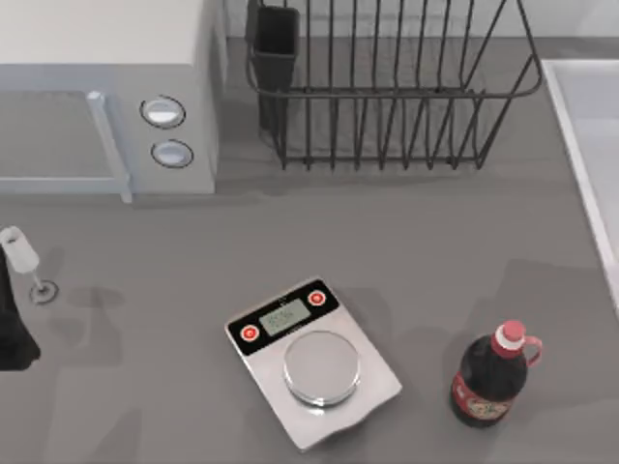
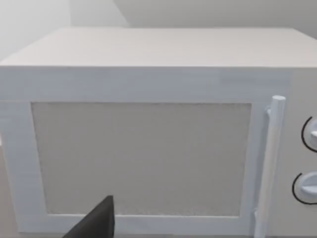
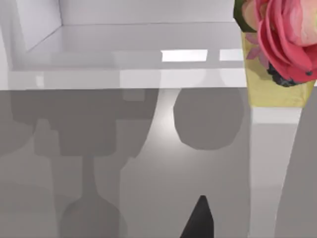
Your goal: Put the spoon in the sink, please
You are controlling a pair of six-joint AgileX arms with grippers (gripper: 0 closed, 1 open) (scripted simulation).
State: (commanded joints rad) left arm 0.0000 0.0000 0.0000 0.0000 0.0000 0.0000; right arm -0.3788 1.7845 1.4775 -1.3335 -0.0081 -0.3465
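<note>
No spoon is located beside the kitchen scale [image 1: 314, 362]; gripper states cannot be told; the sink [image 1: 580, 145] is unapproached; search is required.

Left arm [image 1: 14, 329] sits low at the table's left edge, its wrist facing the microwave [image 2: 148, 134]; one dark fingertip [image 2: 96, 220] pokes into view.

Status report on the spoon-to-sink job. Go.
Left claw at table's left edge, facing microwave. Right claw facing sink, which sits at table's right edge. Scale and bottle stand on the table between.
</note>
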